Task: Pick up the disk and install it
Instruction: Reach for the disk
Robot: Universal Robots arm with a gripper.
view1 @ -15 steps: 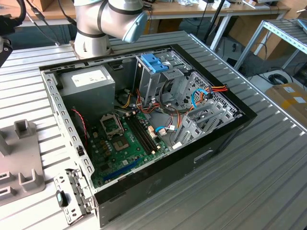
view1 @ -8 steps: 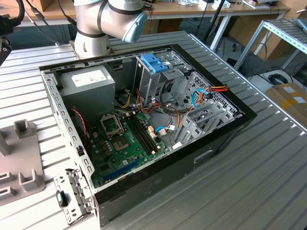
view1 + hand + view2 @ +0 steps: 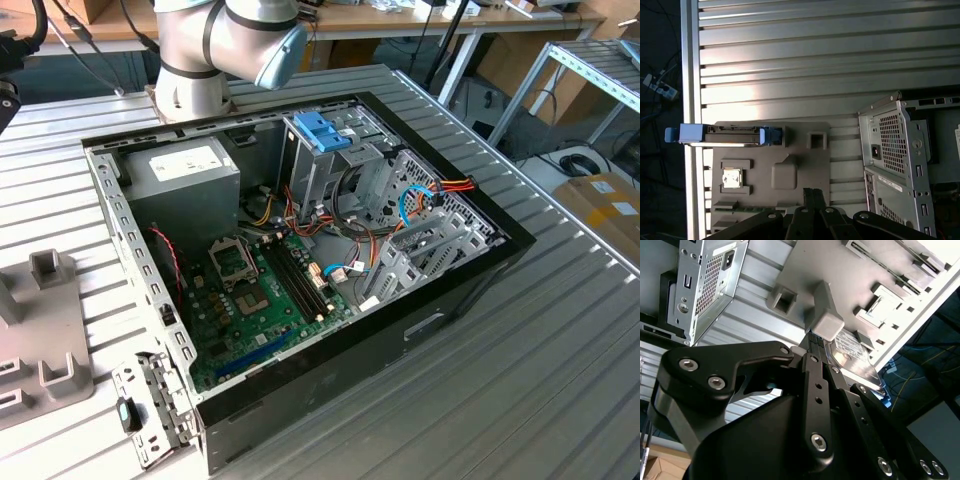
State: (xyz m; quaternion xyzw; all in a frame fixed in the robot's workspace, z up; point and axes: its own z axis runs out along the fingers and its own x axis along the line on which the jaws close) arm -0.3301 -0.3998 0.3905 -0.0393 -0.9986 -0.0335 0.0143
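Tool had its fingers pressed together and was gripping nothing, poised over the grey fixture plate on the worktop. Disk stood on edge in its blue frame at the plate edge farthest from the open PC case, apart from the tool.

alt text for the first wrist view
The blue-framed disk, seen edge-on, sits at one end of a grey fixture plate on a slatted metal table, the end effector over the plate. A computer case lies alongside.
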